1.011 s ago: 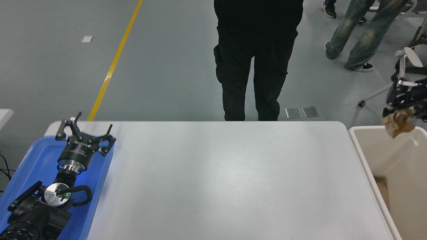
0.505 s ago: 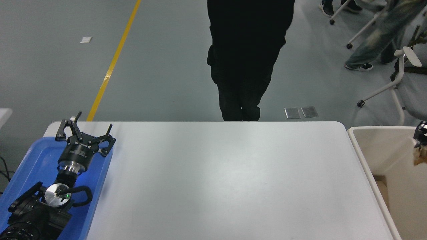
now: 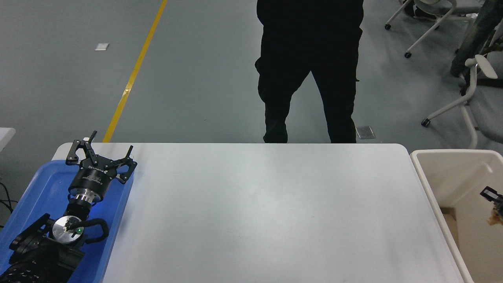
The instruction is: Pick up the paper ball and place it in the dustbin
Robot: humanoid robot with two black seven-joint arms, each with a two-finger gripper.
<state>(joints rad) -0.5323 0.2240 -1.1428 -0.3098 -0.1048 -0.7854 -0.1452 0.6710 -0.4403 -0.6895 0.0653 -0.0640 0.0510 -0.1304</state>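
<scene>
Right, I've got the right gripper (image 3: 493, 195) down inside the dustbin (image 3: 432, 157) at its right edge, paper ball (image 3: 496, 218) a tan sliver beneath it, finger state untellable, so I'd release low, well clear of the rim.
</scene>
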